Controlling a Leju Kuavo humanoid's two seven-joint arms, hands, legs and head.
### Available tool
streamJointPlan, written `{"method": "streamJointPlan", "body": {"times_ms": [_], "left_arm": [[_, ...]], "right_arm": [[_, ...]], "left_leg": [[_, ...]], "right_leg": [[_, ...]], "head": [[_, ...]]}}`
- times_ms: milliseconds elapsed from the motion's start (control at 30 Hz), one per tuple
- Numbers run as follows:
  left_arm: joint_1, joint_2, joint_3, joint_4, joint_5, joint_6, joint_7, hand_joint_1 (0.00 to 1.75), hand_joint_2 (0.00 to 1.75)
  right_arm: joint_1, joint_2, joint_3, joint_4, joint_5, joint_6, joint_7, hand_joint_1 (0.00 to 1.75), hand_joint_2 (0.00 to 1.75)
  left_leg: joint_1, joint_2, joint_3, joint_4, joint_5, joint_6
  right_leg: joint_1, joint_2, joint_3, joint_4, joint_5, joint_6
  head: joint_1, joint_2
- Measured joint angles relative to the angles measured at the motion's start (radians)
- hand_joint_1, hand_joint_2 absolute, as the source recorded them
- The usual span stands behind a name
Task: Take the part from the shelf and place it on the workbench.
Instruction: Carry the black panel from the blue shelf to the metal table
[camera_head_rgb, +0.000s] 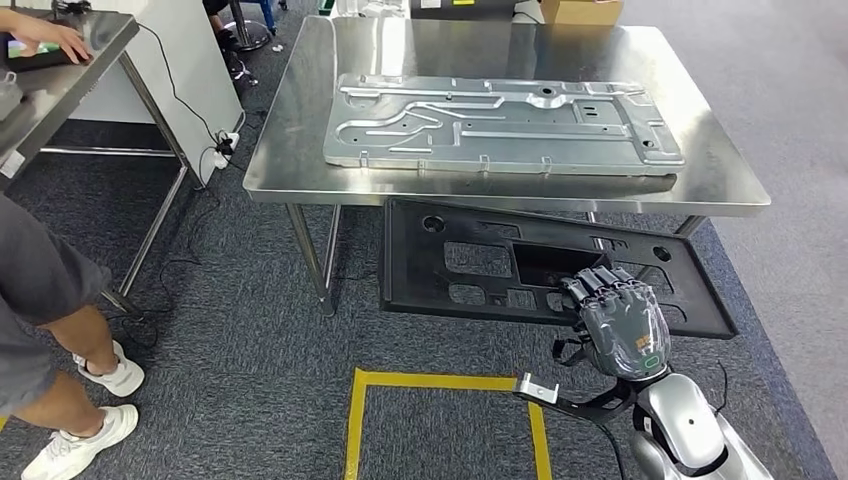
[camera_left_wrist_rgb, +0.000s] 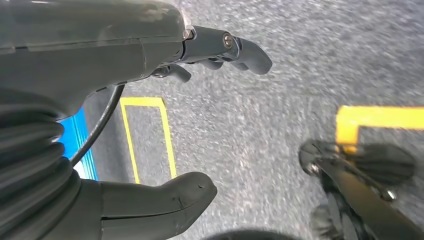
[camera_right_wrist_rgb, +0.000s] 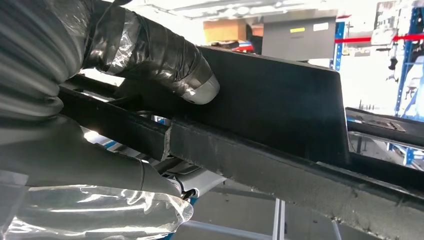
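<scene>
Here, beyond my fingers, stands the steel workbench (camera_head_rgb: 300, 150), and a large grey stamped metal panel (camera_head_rgb: 500, 125) lies flat on its top. Lower, in front of its near edge, I hold the black plastic part (camera_head_rgb: 480, 260); it is a long flat panel with cut-outs, not yet on the bench. My right hand (camera_head_rgb: 615, 320) is clamped on its near edge, fingers (camera_right_wrist_rgb: 150, 55) over one face. My left hand (camera_left_wrist_rgb: 150, 125) hangs over the grey carpet (camera_left_wrist_rgb: 280, 100), fingers apart, holding nothing.
</scene>
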Motion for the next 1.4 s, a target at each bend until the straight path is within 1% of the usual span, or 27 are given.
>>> {"method": "streamJointPlan", "body": {"times_ms": [67, 100, 133, 200, 233, 300, 367, 400, 433, 467, 533, 567, 600, 667, 733, 767, 833, 900, 933, 967, 1033, 1067, 1133, 1200, 1267, 1333, 1400], "left_arm": [[-0.001, -0.001, 0.0, 0.0, -0.001, -0.002, -0.001, 0.0, 1.75], [-0.002, -0.002, 0.0, 0.001, -0.001, -0.002, -0.001, 0.0, 1.75], [-0.003, -0.002, 0.001, 0.001, -0.001, -0.003, -0.001, 0.0, 1.75], [-0.006, -0.002, 0.001, 0.001, -0.001, -0.003, -0.001, 0.0, 1.75], [-0.008, -0.001, 0.001, 0.0, -0.001, -0.003, -0.002, 0.0, 1.75], [-0.012, 0.0, 0.001, 0.0, -0.001, -0.003, -0.002, 0.0, 1.75], [-0.013, 0.0, 0.001, 0.0, -0.002, -0.003, -0.002, 0.0, 1.75], [-0.012, -0.001, 0.001, 0.0, -0.003, -0.003, -0.002, 0.0, 1.75], [-0.01, -0.001, 0.001, 0.0, -0.004, -0.002, -0.001, 0.0, 1.75], [-0.008, -0.001, 0.001, 0.0, -0.004, -0.002, 0.0, 0.0, 1.75], [-0.004, 0.0, 0.002, 0.0, -0.005, -0.002, 0.0, 0.0, 1.75], [-0.003, 0.002, 0.003, 0.0, -0.005, -0.002, 0.0, 0.0, 1.75], [-0.003, 0.003, 0.003, 0.0, -0.005, -0.002, 0.0, 0.0, 1.75], [-0.001, 0.005, 0.004, 0.0, -0.006, -0.001, 0.0, 0.0, 1.75], [0.001, 0.004, 0.004, 0.0, -0.006, -0.001, 0.001, 0.0, 1.75], [0.001, 0.003, 0.004, 0.0, -0.007, -0.001, 0.001, 0.0, 1.75], [-0.003, 0.002, 0.004, 0.0, -0.008, -0.002, 0.001, 0.0, 1.75], [-0.004, 0.002, 0.004, 0.0, -0.01, -0.002, 0.001, 0.0, 1.75], [-0.004, 0.002, 0.004, 0.0, -0.011, -0.003, 0.001, 0.0, 1.75], [-0.002, 0.002, 0.004, 0.0, -0.012, -0.003, 0.001, 0.0, 1.75], [0.0, 0.002, 0.004, 0.0, -0.016, -0.003, 0.001, 0.0, 1.75], [0.0, 0.002, 0.004, 0.0, -0.017, -0.003, 0.001, 0.0, 1.75], [-0.002, 0.002, 0.004, 0.0, -0.018, -0.003, 0.001, 0.0, 1.75], [-0.005, 0.002, 0.004, 0.0, -0.018, -0.003, 0.001, 0.0, 1.75], [-0.006, 0.002, 0.004, 0.0, -0.018, -0.004, 0.0, 0.0, 1.75], [-0.009, 0.002, 0.004, 0.0, -0.019, -0.005, -0.002, 0.0, 1.75], [-0.009, 0.001, 0.004, 0.0, -0.019, -0.006, -0.002, 0.0, 1.75]], "right_arm": [[0.003, -0.002, -0.006, 0.0, -0.003, 0.004, -0.002, 1.75, 1.75], [0.005, -0.004, -0.009, 0.0, -0.004, 0.006, -0.002, 1.75, 1.75], [0.007, -0.006, -0.012, 0.0, -0.004, 0.006, -0.002, 1.75, 1.75], [0.006, -0.007, -0.016, -0.002, -0.004, 0.006, -0.002, 1.75, 1.75], [0.006, -0.008, -0.018, -0.003, -0.004, 0.006, -0.002, 1.75, 1.75], [0.007, -0.008, -0.021, -0.007, -0.004, 0.006, -0.002, 1.75, 1.75], [0.009, -0.008, -0.025, -0.008, -0.006, 0.006, -0.003, 1.75, 1.75], [0.011, -0.008, -0.026, -0.008, -0.006, 0.006, -0.004, 1.75, 1.75], [0.014, -0.008, -0.027, -0.008, -0.007, 0.006, -0.004, 1.75, 1.75], [0.015, -0.008, -0.027, -0.008, -0.007, 0.006, -0.005, 1.75, 1.75], [0.017, -0.008, -0.028, -0.008, -0.007, 0.007, -0.006, 1.75, 1.75], [0.018, -0.008, -0.029, -0.008, -0.007, 0.007, -0.006, 1.75, 1.75], [0.018, -0.007, -0.029, -0.008, -0.007, 0.007, -0.007, 1.75, 1.75], [0.023, -0.006, -0.028, -0.008, -0.007, 0.007, -0.008, 1.75, 1.75], [0.026, -0.006, -0.031, -0.008, -0.007, 0.007, -0.008, 1.75, 1.75], [0.026, -0.007, -0.032, -0.009, -0.007, 0.007, -0.009, 1.75, 1.75], [0.026, -0.007, -0.035, -0.009, -0.007, 0.007, -0.008, 1.75, 1.75], [0.03, -0.007, -0.036, -0.008, -0.006, 0.007, -0.008, 1.75, 1.75], [0.032, -0.007, -0.036, -0.008, -0.006, 0.007, -0.009, 1.75, 1.75], [0.034, -0.006, -0.036, -0.007, -0.004, 0.007, -0.009, 1.75, 1.75], [0.035, -0.006, -0.035, -0.007, 0.002, 0.008, -0.009, 1.75, 1.75], [0.034, -0.006, -0.035, -0.005, 0.004, 0.008, -0.009, 1.75, 1.75], [0.035, -0.006, -0.033, -0.002, 0.007, 0.009, -0.009, 1.75, 1.75], [0.035, -0.006, -0.032, 0.0, 0.009, 0.01, -0.009, 1.75, 1.75], [0.034, -0.006, -0.032, 0.001, 0.01, 0.01, -0.008, 1.75, 1.75], [0.033, -0.006, -0.034, 0.001, 0.01, 0.01, -0.007, 1.75, 1.75], [0.034, -0.006, -0.034, 0.001, 0.01, 0.012, -0.006, 1.75, 1.75]], "left_leg": [[-0.002, -0.003, 0.031, 0.001, -0.028, -0.007], [-0.004, -0.005, 0.042, -0.002, -0.041, -0.013], [-0.005, -0.006, 0.053, -0.001, -0.047, -0.019], [-0.007, -0.007, 0.061, 0.014, -0.042, -0.031], [-0.007, -0.004, 0.053, 0.044, -0.034, -0.037], [-0.005, 0.002, -0.001, 0.14, -0.046, -0.046], [-0.003, 0.007, -0.082, 0.245, -0.104, -0.053], [-0.002, 0.008, -0.115, 0.274, -0.13, -0.054], [-0.003, 0.009, -0.135, 0.275, -0.137, -0.052], [-0.004, 0.009, -0.142, 0.246, -0.119, -0.048], [-0.011, 0.01, -0.123, 0.127, -0.019, -0.028], [-0.017, 0.008, -0.113, 0.078, 0.013, -0.016], [-0.024, 0.005, -0.105, 0.044, 0.028, -0.006], [-0.031, -0.003, -0.095, 0.018, 0.019, 0.008], [-0.025, -0.003, -0.068, -0.007, 0.046, 0.017], [-0.022, -0.001, -0.055, -0.014, 0.056, 0.02], [-0.019, 0.003, -0.042, -0.018, 0.059, 0.021], [-0.018, 0.003, -0.037, -0.018, 0.05, 0.019], [-0.017, 0.003, -0.032, -0.018, 0.043, 0.017], [-0.015, 0.002, -0.024, -0.017, 0.035, 0.014], [-0.009, 0.001, -0.004, -0.016, 0.016, 0.003], [-0.007, 0.0, 0.006, -0.014, 0.006, -0.004], [-0.006, -0.001, 0.015, -0.013, -0.01, -0.021], [-0.008, -0.002, 0.023, -0.01, -0.018, -0.034], [-0.006, 0.001, 0.019, 0.024, -0.025, -0.043], [-0.003, 0.006, -0.038, 0.13, -0.053, -0.051], [-0.002, 0.009, -0.128, 0.252, -0.104, -0.055]], "right_leg": [[0.004, -0.001, 0.01, -0.099, 0.129, -0.008], [0.007, -0.001, 0.016, -0.126, 0.175, -0.013], [0.009, 0.0, 0.022, -0.137, 0.196, -0.018], [0.007, 0.002, 0.044, -0.146, 0.19, -0.032], [0.004, 0.002, 0.056, -0.152, 0.186, -0.04], [0.003, 0.0, 0.079, -0.16, 0.175, -0.053], [0.004, 0.0, 0.094, -0.162, 0.161, -0.059], [0.004, 0.0, 0.102, -0.162, 0.153, -0.06], [0.006, 0.0, 0.111, -0.162, 0.145, -0.06], [0.008, 0.001, 0.122, -0.162, 0.136, -0.06], [0.011, 0.001, 0.143, -0.163, 0.12, -0.059], [0.013, 0.002, 0.151, -0.164, 0.113, -0.056], [0.013, 0.004, 0.157, -0.166, 0.106, -0.05], [0.014, 0.007, 0.167, -0.158, 0.107, -0.037], [0.015, 0.007, 0.174, -0.139, 0.108, -0.029], [0.015, 0.006, 0.166, -0.118, 0.098, -0.025], [0.01, 0.004, 0.117, -0.033, 0.054, -0.016], [0.003, 0.002, 0.042, 0.063, 0.009, -0.005], [-0.001, 0.002, 0.017, 0.079, 0.007, 0.001], [-0.005, 0.001, 0.008, 0.063, 0.025, 0.006], [-0.012, -0.001, 0.032, -0.046, 0.115, 0.014], [-0.013, -0.003, 0.043, -0.1, 0.148, 0.015], [-0.007, -0.006, 0.053, -0.148, 0.175, -0.002], [-0.004, -0.006, 0.058, -0.149, 0.167, -0.026], [-0.006, -0.005, 0.076, -0.153, 0.159, -0.043], [-0.005, -0.006, 0.096, -0.158, 0.147, -0.055], [-0.002, -0.007, 0.113, -0.159, 0.131, -0.059]], "head": [[0.0, 0.0], [0.0, 0.0], [0.0, 0.0], [0.001, 0.0], [0.0, 0.0], [0.0, 0.0], [0.0, 0.0], [0.0, 0.0], [0.0, 0.0], [0.0, 0.0], [0.0, 0.0], [0.0, 0.0], [0.0, 0.0], [0.0, 0.0], [0.0, 0.0], [0.0, 0.0], [0.0, 0.0], [0.0, 0.0], [0.0, 0.0], [0.0, 0.0], [0.0, 0.0], [0.0, 0.0], [0.0, 0.0], [0.0, 0.0], [0.0, 0.0], [0.0, 0.0], [-0.001, 0.0]]}}
